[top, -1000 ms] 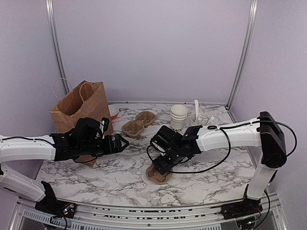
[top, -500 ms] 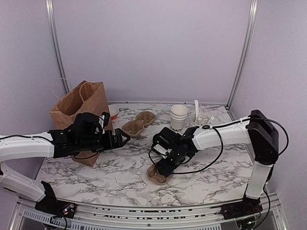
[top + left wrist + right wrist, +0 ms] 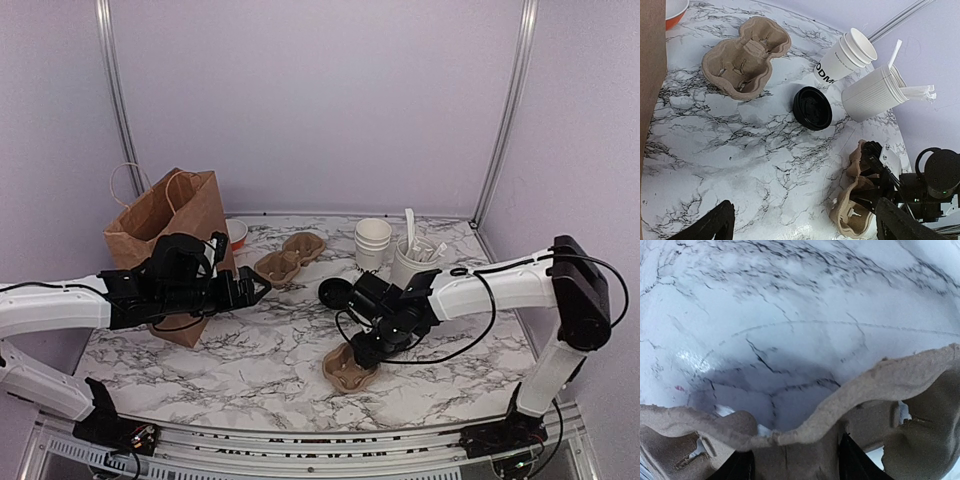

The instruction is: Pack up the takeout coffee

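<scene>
A black lid lies on the desk [image 3: 230,360], near the stacked cups [image 3: 847,52]. The right gripper [image 3: 362,352] has its jaws clamped on a cardboard carrier [image 3: 348,372]; the left gripper [image 3: 255,292] hovers with jaws wide, holding nothing.

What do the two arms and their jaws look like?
Left arm and right arm: white tubular links, black joint housings, black wrists and black jaws. A thin black cable loops loosely along each; no markings legible.
</scene>
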